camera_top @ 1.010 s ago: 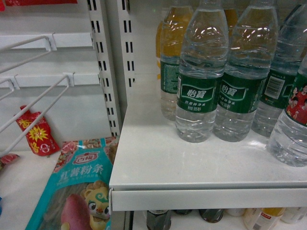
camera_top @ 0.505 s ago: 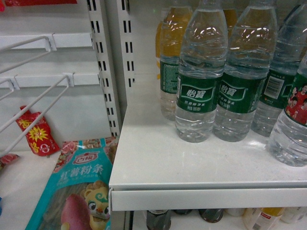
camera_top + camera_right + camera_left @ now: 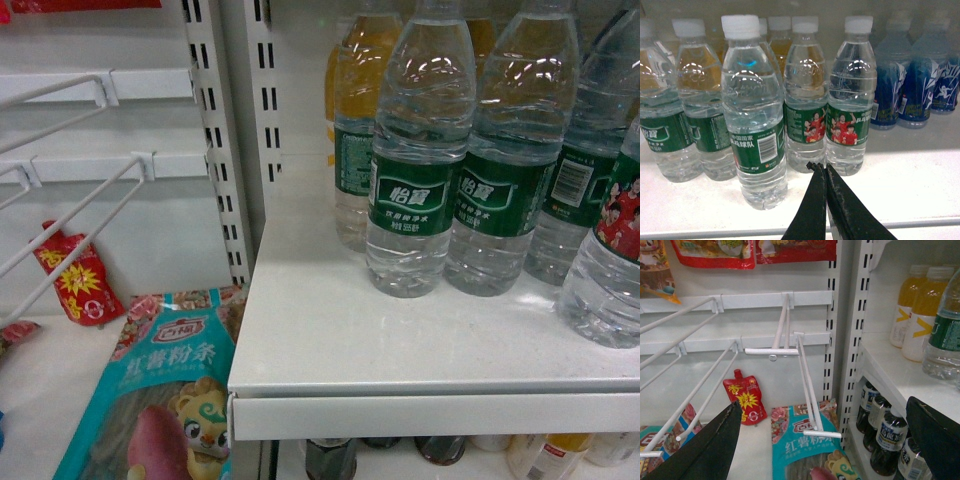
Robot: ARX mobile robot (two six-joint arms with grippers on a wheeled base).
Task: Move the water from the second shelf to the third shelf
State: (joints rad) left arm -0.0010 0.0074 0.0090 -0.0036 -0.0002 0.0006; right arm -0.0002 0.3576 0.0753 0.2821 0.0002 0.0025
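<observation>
Spreading wide, the left gripper (image 3: 827,440) keeps its black jaws parted, with white wire hooks (image 3: 805,385) and a teal snack bag (image 3: 805,445) between them. On the right, the right gripper (image 3: 820,167) has its jaws pressed together, empty, just before the clear plastic water bottle with green player label (image 3: 850,100) standing on the white shelf (image 3: 910,175).

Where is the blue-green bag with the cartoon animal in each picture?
Head: the teal snack bag lies at the bottom left.
Left wrist: the bag lies at the bottom middle, beneath the wire hooks.
Right wrist: not in it.
Shared landmark: the white bottle shelf shows in all three views; the bag sits left of it and lower.
</observation>
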